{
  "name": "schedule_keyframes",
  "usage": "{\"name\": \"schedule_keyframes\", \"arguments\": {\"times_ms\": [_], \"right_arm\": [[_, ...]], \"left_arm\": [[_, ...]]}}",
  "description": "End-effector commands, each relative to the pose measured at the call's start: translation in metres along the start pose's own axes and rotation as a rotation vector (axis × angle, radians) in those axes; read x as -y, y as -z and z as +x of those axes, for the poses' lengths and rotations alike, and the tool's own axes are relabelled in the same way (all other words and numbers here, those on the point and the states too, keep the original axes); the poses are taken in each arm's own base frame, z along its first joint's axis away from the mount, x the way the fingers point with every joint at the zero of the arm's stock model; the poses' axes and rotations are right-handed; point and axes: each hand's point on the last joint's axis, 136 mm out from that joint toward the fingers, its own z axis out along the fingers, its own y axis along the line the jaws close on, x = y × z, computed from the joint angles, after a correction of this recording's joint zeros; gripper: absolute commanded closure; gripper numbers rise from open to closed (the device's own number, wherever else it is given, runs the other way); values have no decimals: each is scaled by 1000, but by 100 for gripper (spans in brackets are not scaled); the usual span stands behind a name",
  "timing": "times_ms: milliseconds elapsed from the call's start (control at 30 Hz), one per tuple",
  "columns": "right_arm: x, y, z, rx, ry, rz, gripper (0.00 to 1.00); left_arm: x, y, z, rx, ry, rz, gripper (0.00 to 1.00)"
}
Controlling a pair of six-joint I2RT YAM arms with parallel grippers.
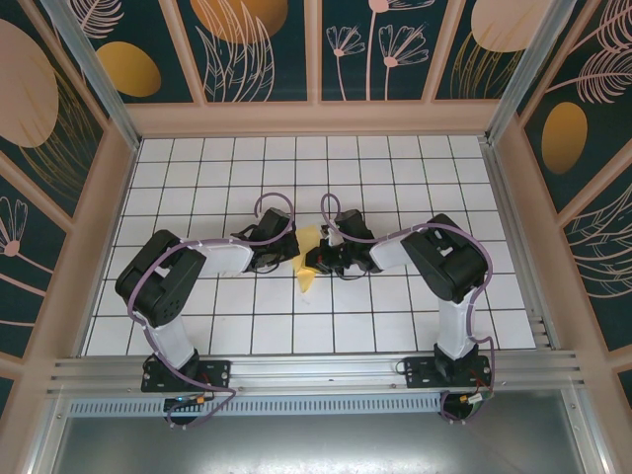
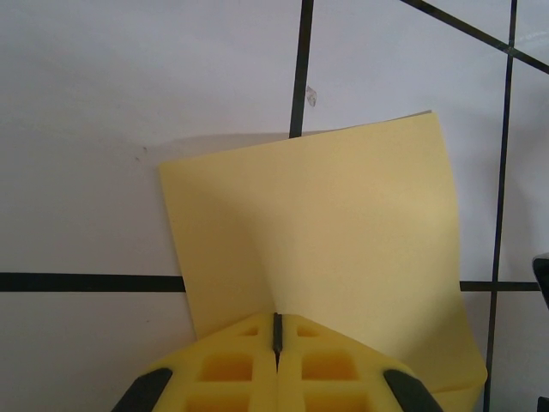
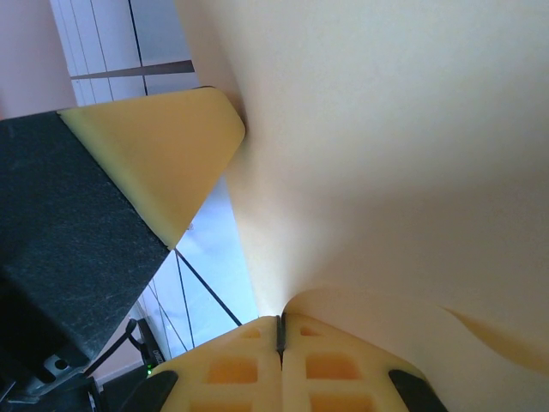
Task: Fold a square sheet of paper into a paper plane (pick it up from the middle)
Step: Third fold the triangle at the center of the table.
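The square sheet of paper (image 1: 308,259) is plain yellow and hangs between my two grippers at the middle of the tiled table. My left gripper (image 1: 293,255) comes in from the left and is shut on the sheet's edge. In the left wrist view the sheet (image 2: 343,223) fans out above the closed jaws (image 2: 277,330), with a soft crease running up from them. My right gripper (image 1: 319,261) faces it from the right and is also shut on the paper (image 3: 386,172), its jaws (image 3: 280,330) pressed together. One yellow finger of the left gripper (image 3: 163,154) shows close by in the right wrist view.
The white tiled table (image 1: 415,188) is boxed in by wooden walls (image 1: 316,118) at the back and sides. A metal rail (image 1: 316,370) runs along the near edge by the arm bases. Both arms bend inward and nearly touch.
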Motion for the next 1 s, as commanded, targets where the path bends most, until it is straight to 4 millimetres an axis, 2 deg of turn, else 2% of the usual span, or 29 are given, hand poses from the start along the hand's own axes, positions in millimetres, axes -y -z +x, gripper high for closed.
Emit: {"name": "schedule_keyframes", "arguments": {"times_ms": [0,100,167,233,367,667,967], "right_arm": [[10,-7,-3,9,10,38,96],[13,-7,-2,8,5,47,94],[14,-7,-1,7,5,51,93],[15,-8,0,4,4,53,91],[16,-9,0,3,5,59,88],[21,-9,3,1,-12,81,70],[23,-8,5,2,-14,88,63]], "left_arm": [[-7,0,16,-60,-13,-19,92],[-5,10,5,-20,-7,-30,89],[-10,16,-3,13,7,-72,85],[-9,31,-16,69,18,-86,82],[-14,44,-24,115,45,-107,75],[-24,59,-24,154,99,-100,68],[-15,68,-16,140,105,-8,65]]}}
